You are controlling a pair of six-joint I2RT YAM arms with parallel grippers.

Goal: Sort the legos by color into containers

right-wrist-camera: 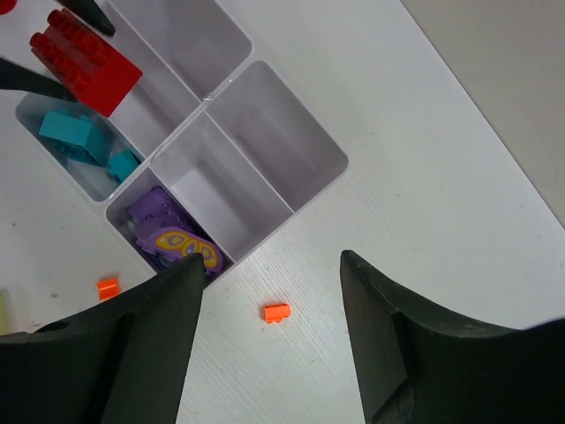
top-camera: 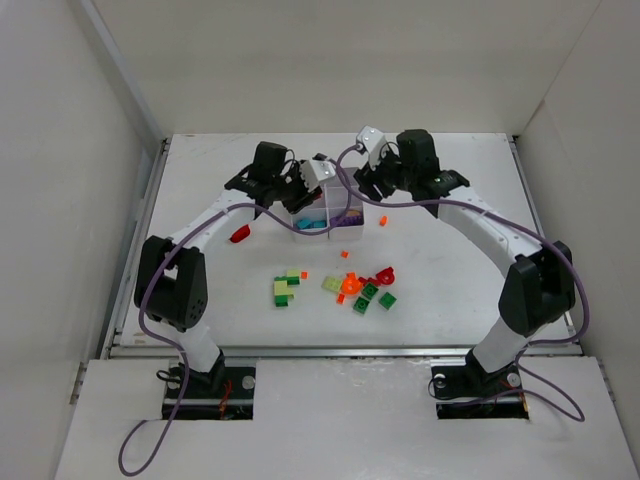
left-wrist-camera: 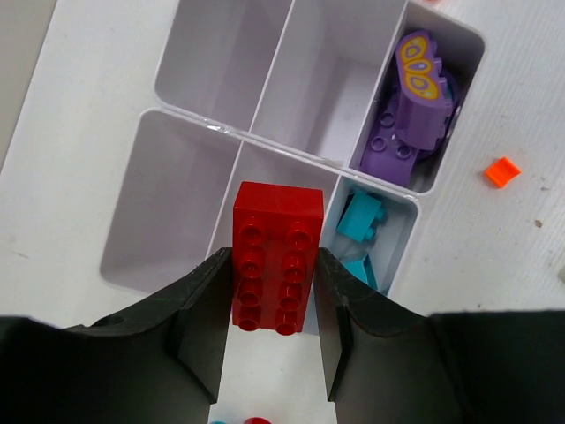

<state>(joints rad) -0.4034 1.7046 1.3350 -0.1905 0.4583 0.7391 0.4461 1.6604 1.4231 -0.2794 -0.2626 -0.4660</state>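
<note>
We see a red brick (left-wrist-camera: 278, 221) between the black fingers (left-wrist-camera: 199, 327) of the left pincer (left-wrist-camera: 272, 265). The organiser box (left-wrist-camera: 238, 137) is white, and so is the table (left-wrist-camera: 494, 265). One compartment holds purple pieces (left-wrist-camera: 397, 146), the top one printed with yellow and orange ovals. The next compartment holds teal bricks (left-wrist-camera: 360, 216). On the table we note small orange bricks (right-wrist-camera: 276, 312), green bricks (top-camera: 366, 296) and yellow-green bricks (top-camera: 283, 290). The arms (top-camera: 205, 225) are white and black, with purple cables (top-camera: 470, 205). The right pincer (right-wrist-camera: 269, 265) is black too.
</note>
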